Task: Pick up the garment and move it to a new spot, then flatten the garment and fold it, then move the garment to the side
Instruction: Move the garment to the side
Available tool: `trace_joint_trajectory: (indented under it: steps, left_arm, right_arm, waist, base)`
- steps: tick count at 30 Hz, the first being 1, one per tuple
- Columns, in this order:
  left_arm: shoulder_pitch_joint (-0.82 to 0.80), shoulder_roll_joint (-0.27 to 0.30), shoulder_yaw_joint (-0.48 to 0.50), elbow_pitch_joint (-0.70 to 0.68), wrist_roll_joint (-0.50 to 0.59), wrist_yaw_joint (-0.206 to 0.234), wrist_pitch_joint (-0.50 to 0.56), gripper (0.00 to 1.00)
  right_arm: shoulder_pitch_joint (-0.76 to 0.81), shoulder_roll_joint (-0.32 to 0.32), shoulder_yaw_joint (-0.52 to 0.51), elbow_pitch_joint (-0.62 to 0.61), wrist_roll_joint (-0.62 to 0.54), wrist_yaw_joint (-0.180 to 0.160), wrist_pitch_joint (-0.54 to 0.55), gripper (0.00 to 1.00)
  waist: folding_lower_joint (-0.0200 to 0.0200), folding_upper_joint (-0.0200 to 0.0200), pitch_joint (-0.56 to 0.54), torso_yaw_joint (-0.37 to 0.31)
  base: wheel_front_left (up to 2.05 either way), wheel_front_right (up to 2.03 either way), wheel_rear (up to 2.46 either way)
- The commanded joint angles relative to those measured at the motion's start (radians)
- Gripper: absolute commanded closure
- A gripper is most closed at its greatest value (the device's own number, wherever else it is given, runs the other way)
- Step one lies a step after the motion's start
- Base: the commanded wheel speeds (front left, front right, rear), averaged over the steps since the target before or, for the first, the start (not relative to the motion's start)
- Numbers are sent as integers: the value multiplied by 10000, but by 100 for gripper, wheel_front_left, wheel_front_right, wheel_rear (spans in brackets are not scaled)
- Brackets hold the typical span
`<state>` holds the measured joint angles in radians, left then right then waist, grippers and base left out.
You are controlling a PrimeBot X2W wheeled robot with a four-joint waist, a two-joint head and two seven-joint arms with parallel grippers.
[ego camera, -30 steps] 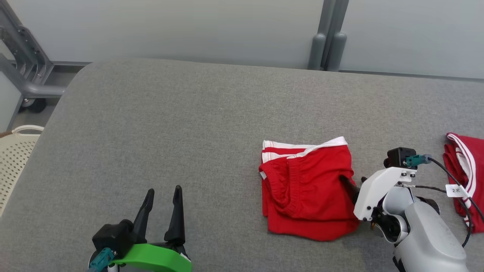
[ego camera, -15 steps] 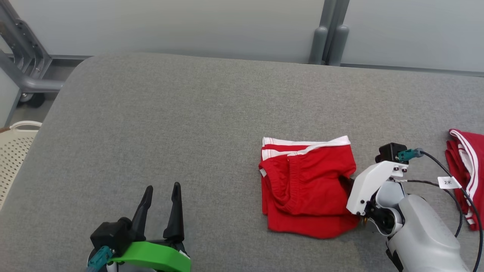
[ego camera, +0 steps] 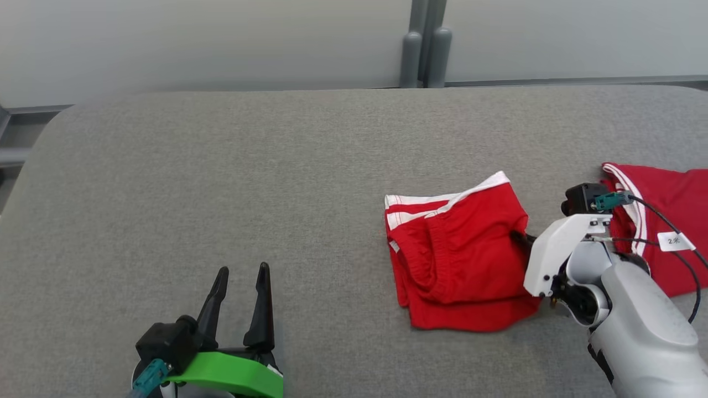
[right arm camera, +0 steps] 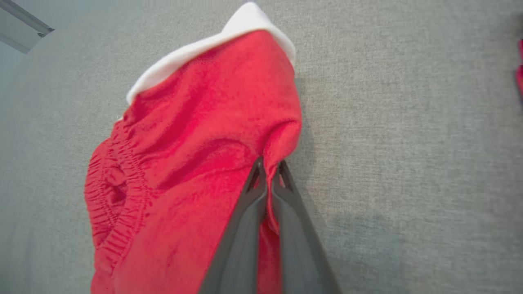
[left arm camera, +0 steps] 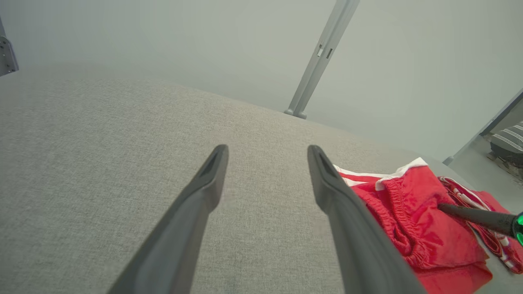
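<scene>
Left gripper (ego camera: 241, 269): long dark tapered fingers (ego camera: 260, 309), black camera block (ego camera: 166, 344), teal connector (ego camera: 148, 376), bright green wrist cover (ego camera: 227, 376). Right gripper (right arm camera: 269, 163): white bracket (ego camera: 556, 251) with small screws, teal plug (ego camera: 611, 200), black cables (ego camera: 636, 240), printed white tag (ego camera: 672, 241), pale grey forearm (ego camera: 647, 337)

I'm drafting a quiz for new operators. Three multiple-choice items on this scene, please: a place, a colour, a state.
1. The folded garment lies: A. on the grey table's right half; B. at its far left corner; C. in a basket.
2. Its trim is: A. black; B. white; C. yellow.
3. The right gripper is: A. open above bare table; B. open beside it; C. shut on the garment's edge.
Key: 1A, it lies right of centre in the head view; 2B, white bands edge it; 3C, fingers pinch red cloth.
</scene>
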<state>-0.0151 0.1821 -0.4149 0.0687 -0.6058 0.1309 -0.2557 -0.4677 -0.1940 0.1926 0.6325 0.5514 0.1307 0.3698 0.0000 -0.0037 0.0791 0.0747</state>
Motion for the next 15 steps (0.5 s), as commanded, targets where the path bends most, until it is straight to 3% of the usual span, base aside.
trace_joint_trajectory:
  steps: [1,15]
  left_arm:
    - [-192,23,16,-43,110,-16,-18,0]
    - [-720,8,-233,-141,365,-136,8,0]
  right_arm:
    - [-147,-176,38,-170,-47,-1,30,100]
    - [-704,-660,47,-1288,-355,-1,401,100]
  waist:
    - [0,37,35,-651]
    - [0,37,656,-2692]
  base:
    - [0,0,0]
    - [0,0,0]
